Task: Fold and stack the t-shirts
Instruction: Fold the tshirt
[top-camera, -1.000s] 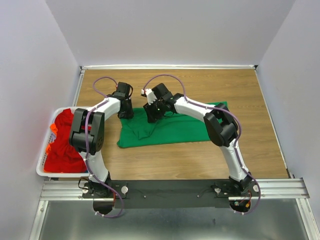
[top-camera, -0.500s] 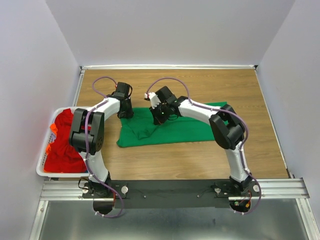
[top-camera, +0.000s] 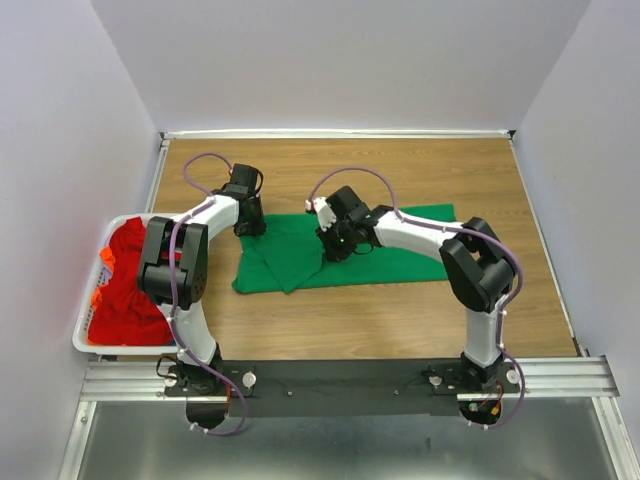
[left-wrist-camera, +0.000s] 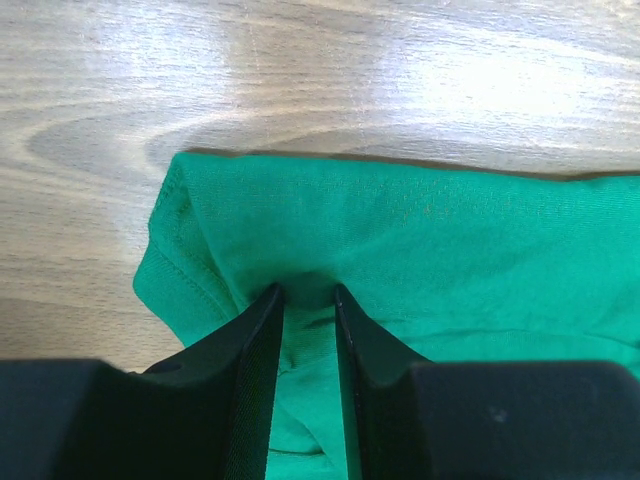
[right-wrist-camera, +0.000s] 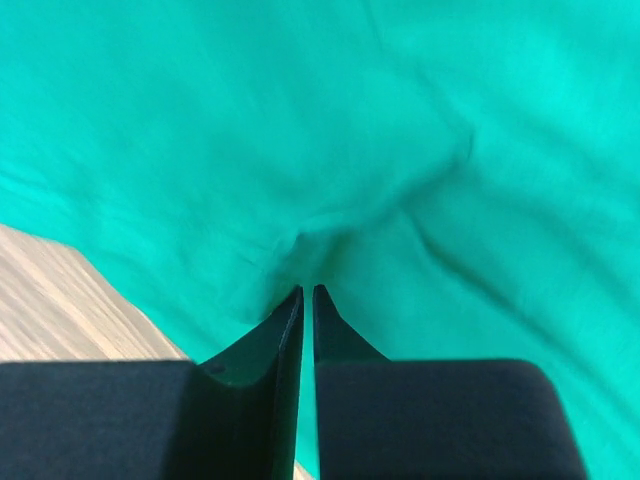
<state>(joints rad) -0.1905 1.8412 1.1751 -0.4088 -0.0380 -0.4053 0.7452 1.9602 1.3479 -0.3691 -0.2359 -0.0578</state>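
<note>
A bright green t-shirt (top-camera: 400, 250) lies spread across the middle of the wooden table. At the shirt's back left corner my left gripper (top-camera: 250, 226) points down. In the left wrist view its jaws (left-wrist-camera: 308, 292) stand slightly open over the green cloth (left-wrist-camera: 450, 240), near the hem. My right gripper (top-camera: 336, 248) sits low over the shirt's left half. In the right wrist view its jaws (right-wrist-camera: 308, 290) stand almost together, pinching a small ridge of the green cloth (right-wrist-camera: 450, 120). Red t-shirts (top-camera: 125, 285) with a bit of orange are heaped in the basket.
A white slatted basket (top-camera: 120, 348) stands at the table's left edge, beside the left arm's base. Bare wood shows behind the shirt (top-camera: 420, 170) and along its near side (top-camera: 340, 320). White walls close in the table on three sides.
My right gripper has closed on the green cloth and moved right and nearer, dragging the fold with it. The left gripper has stayed where it was.
</note>
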